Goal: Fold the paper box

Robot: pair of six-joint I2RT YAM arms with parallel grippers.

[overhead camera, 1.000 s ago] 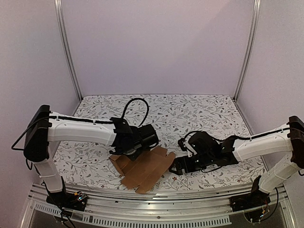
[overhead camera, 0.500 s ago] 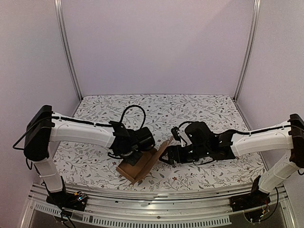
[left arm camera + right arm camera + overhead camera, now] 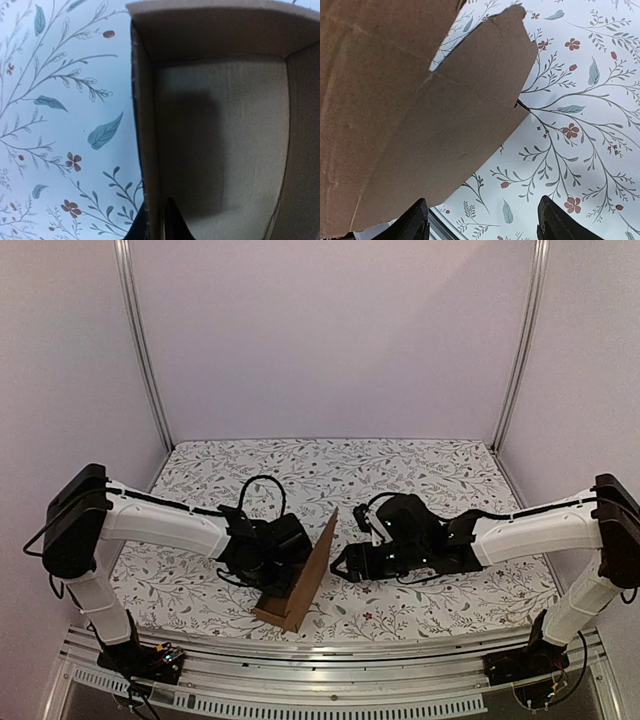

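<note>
The brown cardboard paper box (image 3: 312,565) sits near the front edge of the floral-patterned table (image 3: 420,470), between my two arms, and it is only partly formed. A floor and low walls are up, and one large panel stands steeply tilted with its end flaps unfolded. Closing and tucking are still to do, I judge. My left gripper (image 3: 157,227) pinches a side wall. My right gripper (image 3: 482,222) is spread, holding nothing, against that panel. A second ago the panel leaned farther outward, with the right gripper farther right.
</note>
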